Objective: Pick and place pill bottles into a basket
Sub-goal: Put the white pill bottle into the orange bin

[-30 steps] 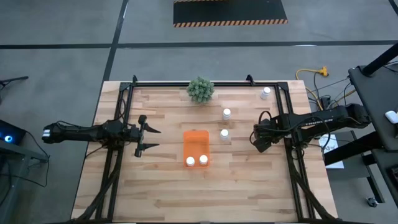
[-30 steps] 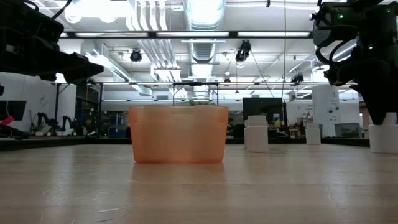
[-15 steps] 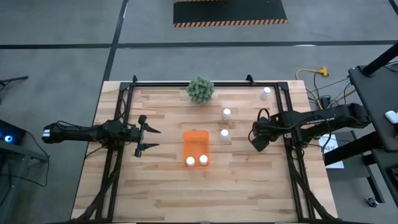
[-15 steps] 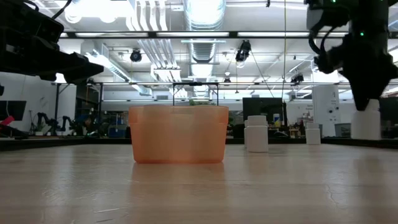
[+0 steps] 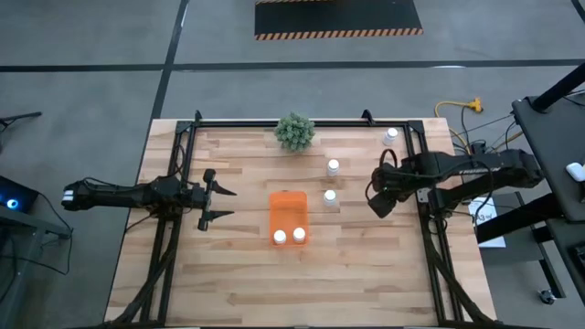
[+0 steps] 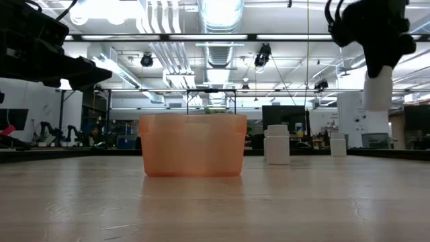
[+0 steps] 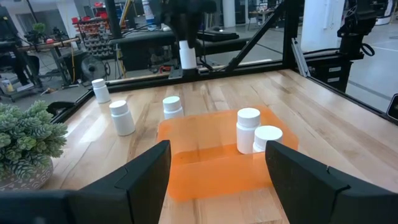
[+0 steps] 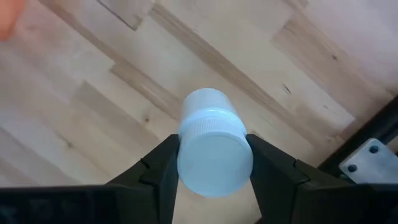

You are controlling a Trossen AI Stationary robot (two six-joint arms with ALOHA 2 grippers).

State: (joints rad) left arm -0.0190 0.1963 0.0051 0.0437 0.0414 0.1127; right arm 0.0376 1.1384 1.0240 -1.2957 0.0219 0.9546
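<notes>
- The held pill bottle (image 8: pixel 214 142) now hangs clear of the table, higher than a second ago, when its base still stood on the wood at the right edge of the low view; it has also travelled inward, toward the basket.
- The right gripper (image 8: pixel 211 163) is clamped on this bottle, one dark finger pressed to each side just below the cap.
- Its long axis stands upright, cap up under the gripper and base down toward the boards.
- It is a smooth white plastic cylinder with a round cap, ribbed at the rim.
- The orange basket (image 5: pixel 288 203) sits well apart from the right gripper, on the side facing the left arm; it is a translucent rectangular tub with two white bottles in its near end.
- Two bottles (image 5: pixel 330 196) stand upright between the right gripper and the basket; another (image 5: pixel 391 135) stands by the far frame rail.
- The left gripper (image 5: pixel 216 206) hovers on the basket's other side, fingers spread and empty, unmoved.
- A green bushy plant (image 5: pixel 294 132) stands at the far edge of the pale planked wooden table (image 5: pixel 238 283).
</notes>
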